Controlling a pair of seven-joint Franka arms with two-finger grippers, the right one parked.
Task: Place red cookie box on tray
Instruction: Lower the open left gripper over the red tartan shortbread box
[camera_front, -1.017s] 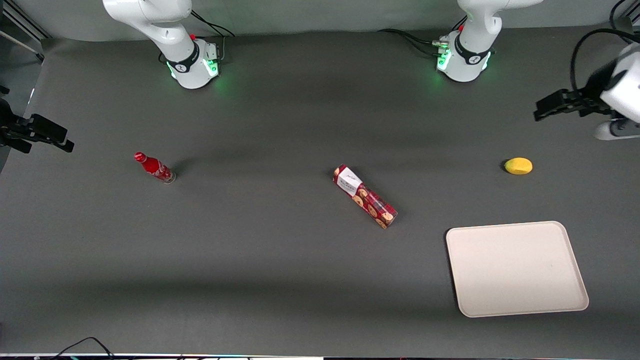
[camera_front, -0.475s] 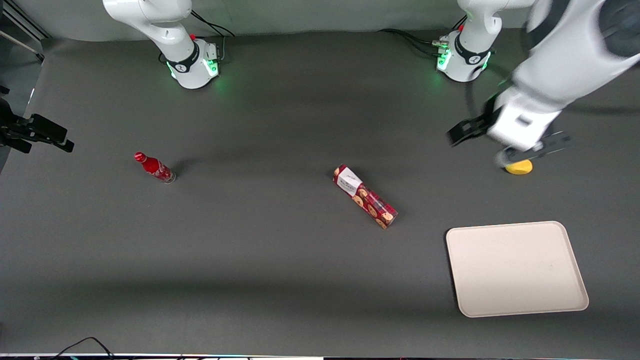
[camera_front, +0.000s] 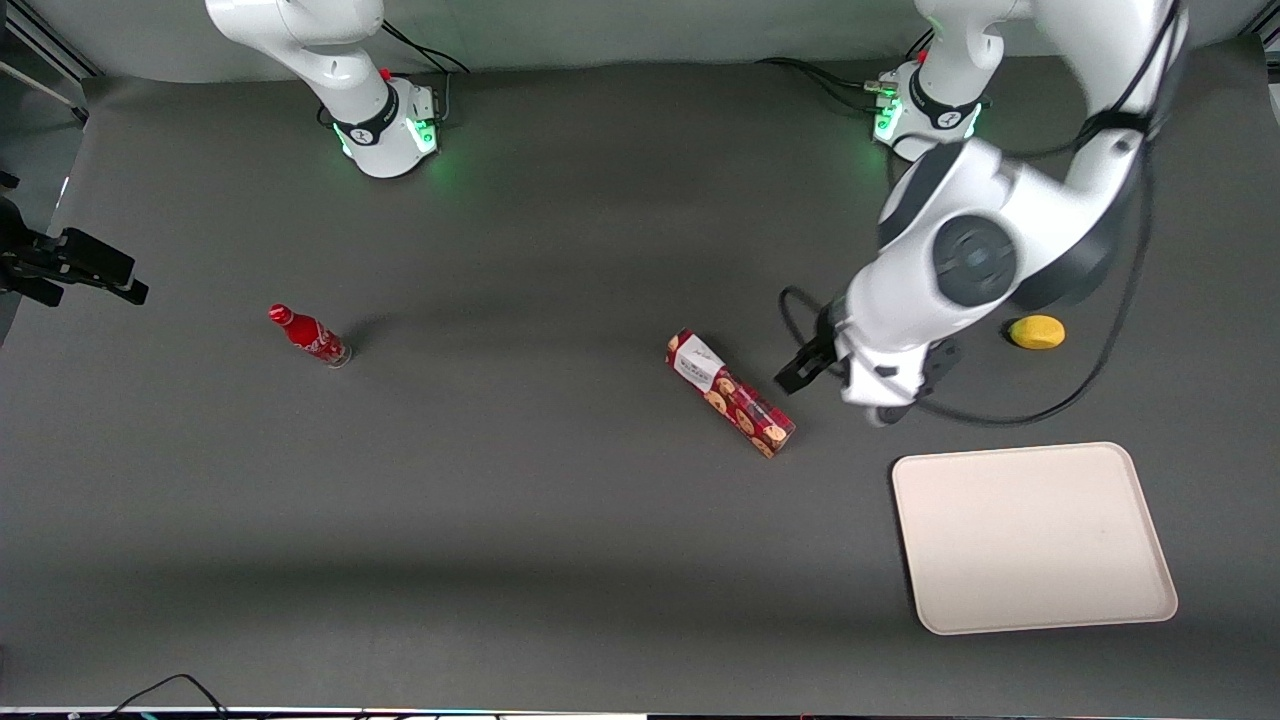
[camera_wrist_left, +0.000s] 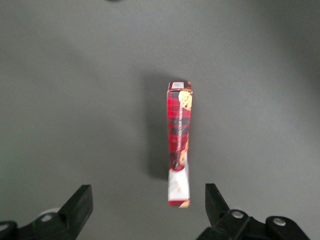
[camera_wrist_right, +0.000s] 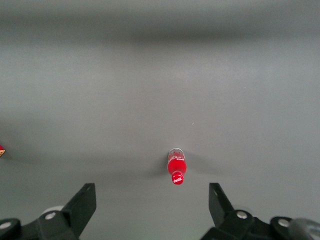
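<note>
Dark tabletop carries the red cookie box (camera_front: 730, 392) lying diagonally, its long axis running away from the wide-open, empty gripper (camera_wrist_left: 149, 212) poised just beside it.

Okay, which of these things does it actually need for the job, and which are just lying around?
Needed:
red cookie box
tray
claw, open, above the table near the box

Lying about:
red bottle
yellow lemon

The gripper (camera_wrist_left: 148, 210) has its wide-spread fingers (camera_wrist_left: 80, 205) cut off at the frame edge, and in the front view the arm's own bulk hides most of it.
</note>
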